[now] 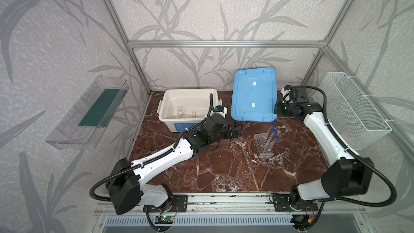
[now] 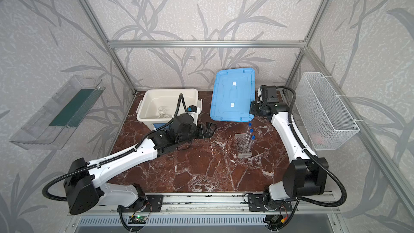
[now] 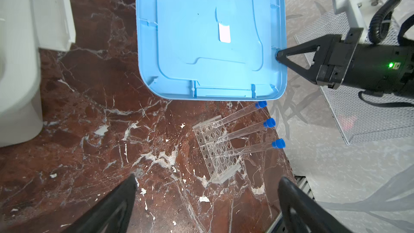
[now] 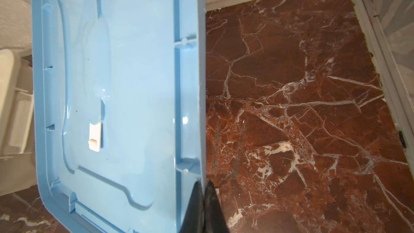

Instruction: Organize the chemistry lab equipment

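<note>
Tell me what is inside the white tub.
Inside the white tub lie small clear glass vessels and, beside them, thin clear rods. The left arm and its cable cover the tub's near right corner, so anything there is hidden.

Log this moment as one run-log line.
left tool: open, empty | right tool: shut on blue lid rim | rack: three capped tubes standing | white tub: uncovered, glass vessels inside

The 2 glass vessels (image 1: 180,110) in the white tub (image 1: 190,90) look too faint to tell their shape.
</note>
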You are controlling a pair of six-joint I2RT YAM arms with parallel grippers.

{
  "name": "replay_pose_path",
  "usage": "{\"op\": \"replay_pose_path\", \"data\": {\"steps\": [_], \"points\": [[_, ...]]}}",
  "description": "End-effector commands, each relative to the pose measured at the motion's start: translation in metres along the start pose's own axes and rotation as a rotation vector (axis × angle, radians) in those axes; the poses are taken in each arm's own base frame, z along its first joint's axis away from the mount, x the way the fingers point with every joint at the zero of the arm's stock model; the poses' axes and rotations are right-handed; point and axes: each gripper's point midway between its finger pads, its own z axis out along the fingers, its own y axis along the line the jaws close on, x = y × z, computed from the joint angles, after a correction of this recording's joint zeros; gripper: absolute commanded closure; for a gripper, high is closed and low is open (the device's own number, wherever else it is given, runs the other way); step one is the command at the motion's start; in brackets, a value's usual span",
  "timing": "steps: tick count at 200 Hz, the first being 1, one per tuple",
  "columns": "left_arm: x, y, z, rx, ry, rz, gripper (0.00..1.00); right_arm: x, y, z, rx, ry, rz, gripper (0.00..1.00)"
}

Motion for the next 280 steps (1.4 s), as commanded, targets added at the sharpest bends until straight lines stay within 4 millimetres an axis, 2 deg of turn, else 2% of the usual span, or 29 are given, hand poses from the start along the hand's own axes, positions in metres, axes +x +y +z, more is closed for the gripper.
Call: {"op": "replay_pose_path", "data": {"steps": [1, 26, 51, 85, 121, 143, 162, 189, 223, 237, 280], "points": [[-0.019, 0.0, -0.014, 0.006, -0.032, 0.04, 0.01, -0.014, 0.016, -0.028, -0.101, -0.094, 0.018, 1.0], [-0.039, -0.003, -0.03, 0.094, -0.076, 0.061, 0.04, -0.014, 0.03, -0.057, -0.191, -0.158, 0.029, 1.0], [-0.049, -0.001, -0.041, 0.053, -0.082, 0.164, 0.04, -0.012, 0.042, -0.081, -0.261, -0.194, 0.032, 1.0], [-0.07, 0.004, -0.032, 0.124, -0.094, 0.093, 0.01, -0.005, 0.06, -0.094, -0.381, -0.186, 0.053, 1.0], [-0.083, -0.022, -0.032, 0.234, -0.121, 0.104, 0.08, 0.003, 0.067, -0.092, -0.44, -0.174, 0.072, 1.0], [-0.084, -0.027, -0.029, 0.269, -0.121, 0.082, 0.2, 0.006, 0.066, -0.089, -0.44, -0.176, 0.077, 1.0], [-0.085, -0.03, -0.027, 0.295, -0.13, 0.065, 0.36, 0.009, 0.065, -0.085, -0.44, -0.166, 0.075, 1.0], [-0.084, -0.037, -0.024, 0.336, -0.12, 0.043, 0.48, 0.011, 0.065, -0.082, -0.443, -0.163, 0.073, 1.0], [-0.081, -0.029, -0.024, 0.291, -0.107, 0.048, 0.64, 0.015, 0.065, -0.073, -0.45, -0.145, 0.075, 1.0], [-0.08, -0.023, -0.023, 0.257, -0.101, 0.053, 0.74, 0.015, 0.066, -0.069, -0.454, -0.14, 0.083, 1.0], [-0.078, -0.015, -0.023, 0.215, -0.104, 0.057, 0.86, 0.018, 0.078, -0.06, -0.464, -0.116, 0.061, 1.0]]}}
